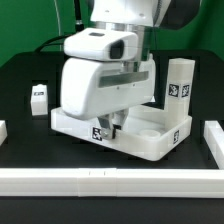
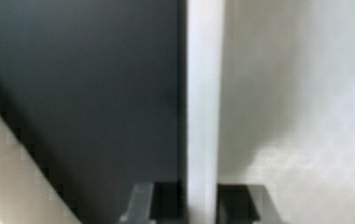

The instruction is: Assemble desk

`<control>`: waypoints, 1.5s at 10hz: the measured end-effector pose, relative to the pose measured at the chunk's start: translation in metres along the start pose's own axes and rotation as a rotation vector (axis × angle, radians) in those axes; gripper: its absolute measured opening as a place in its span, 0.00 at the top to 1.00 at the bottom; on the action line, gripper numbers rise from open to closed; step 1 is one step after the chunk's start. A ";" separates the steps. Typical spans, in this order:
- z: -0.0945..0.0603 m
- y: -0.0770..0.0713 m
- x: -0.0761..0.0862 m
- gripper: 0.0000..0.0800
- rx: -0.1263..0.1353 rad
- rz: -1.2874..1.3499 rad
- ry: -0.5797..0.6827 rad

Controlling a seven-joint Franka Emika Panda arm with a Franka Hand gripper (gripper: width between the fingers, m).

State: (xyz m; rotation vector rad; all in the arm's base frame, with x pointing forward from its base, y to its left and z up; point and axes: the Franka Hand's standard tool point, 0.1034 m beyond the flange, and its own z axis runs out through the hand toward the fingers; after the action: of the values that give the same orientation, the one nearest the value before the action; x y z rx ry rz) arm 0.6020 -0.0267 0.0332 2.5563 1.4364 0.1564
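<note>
Grip comes first in the exterior view: the gripper [image 1: 112, 124] points straight down at the tabletop [image 1: 135, 146]. Its fingers are pressed together on the raised rim [image 1: 80, 120] of the near wall, about midway along it and just beside the tag [image 1: 97, 133] on that wall. The tabletop lies flat, open side up, on the black table [image 1: 30, 70]. Its long axis appears to run from the exterior view's left to the exterior view's right, slanting toward the camera at the right end. Nearly all of the tabletop therefore spreads away from the gripper on the far side.

The upright leg [image 1: 180, 85] stands at the tabletop's far right corner, long axis vertical; whether it sits in a socket I cannot tell. The lying leg [image 1: 38, 95] rests well apart from the tabletop, off its left end.

In the wrist view the rim [image 2: 204, 90] is a narrow white strip running straight out from between the two dark fingertips [image 2: 156, 203] of the gripper [image 2: 195, 203]. Its length lies across the closing direction, and the jaws pinch its two broad faces. The tabletop's pale textured floor [image 2: 307, 150] lies on one side of the rim, the bare table [image 2: 103, 100] on the other.

I judge that any drag or turn will pivot the tabletop about this single pinched spot, so its far side may swing.
</note>
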 end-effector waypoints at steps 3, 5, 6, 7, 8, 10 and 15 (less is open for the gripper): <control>0.001 0.003 0.005 0.92 -0.011 -0.176 -0.003; 0.001 0.004 0.004 0.92 -0.014 -0.258 -0.010; 0.001 0.004 0.007 0.92 -0.013 -0.328 -0.017; 0.000 0.005 0.019 0.92 -0.012 -0.391 -0.021; 0.001 0.007 0.030 0.92 -0.008 -0.421 -0.024; 0.003 0.009 0.038 0.92 -0.009 -0.515 -0.022; 0.001 0.020 0.053 0.92 0.000 -0.504 -0.030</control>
State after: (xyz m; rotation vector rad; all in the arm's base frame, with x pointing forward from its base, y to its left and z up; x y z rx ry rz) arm 0.6469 0.0083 0.0363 2.0980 2.0039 0.0383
